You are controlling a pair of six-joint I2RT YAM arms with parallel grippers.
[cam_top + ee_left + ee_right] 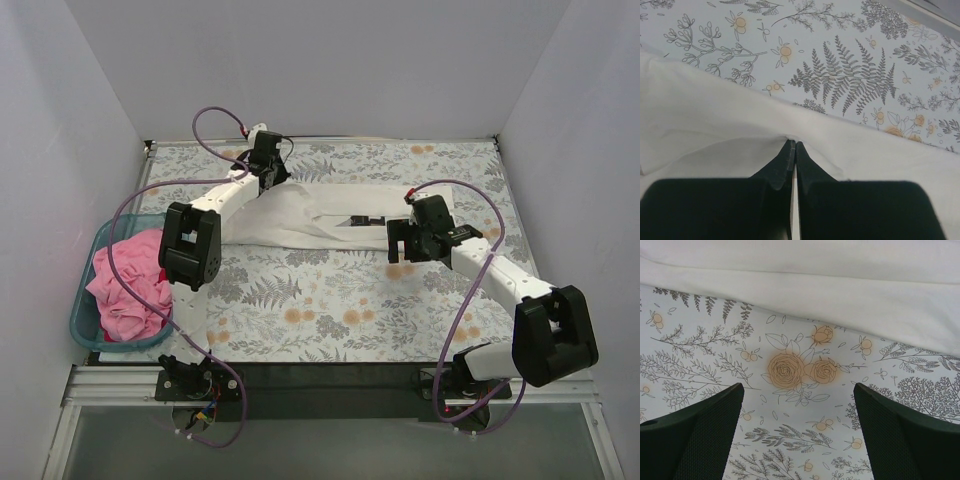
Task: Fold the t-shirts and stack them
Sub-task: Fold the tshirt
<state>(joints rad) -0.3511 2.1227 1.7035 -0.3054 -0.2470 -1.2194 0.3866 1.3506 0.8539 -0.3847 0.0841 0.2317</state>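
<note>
Laundry nearest us: the pink t-shirt [130, 285] lies crumpled in the teal basket [82, 322] at the near left edge of the surface [330, 305], apart from both hands; we judge its turn comes later.

Further in, our right hand [799, 390] hangs released, jaws wide, over bare floral print; the near edge of the white t-shirt [320, 215] runs just beyond its fingertips, close but not touched.

That shirt lies as a long, rumpled band across the far half of the surface, so we judge the fold only part done.

At its far left end our left hand [792, 145] is clenched on a small pinch of white cloth, which tents up at the fingertips.

To do this step well, we would:
- bring the right hand forward and low, so one finger slides under the edge rather than pushing it into a ridge;
- close on every layer there, not only the top one;
- take a grip level with the left hand's pinch, so the cloth hangs straight between the two;
- lift both hands together with light tension, since slack would let the band sag and crease;
- keep the lift modest, because the left pinch looks shallow and could slip.
</note>
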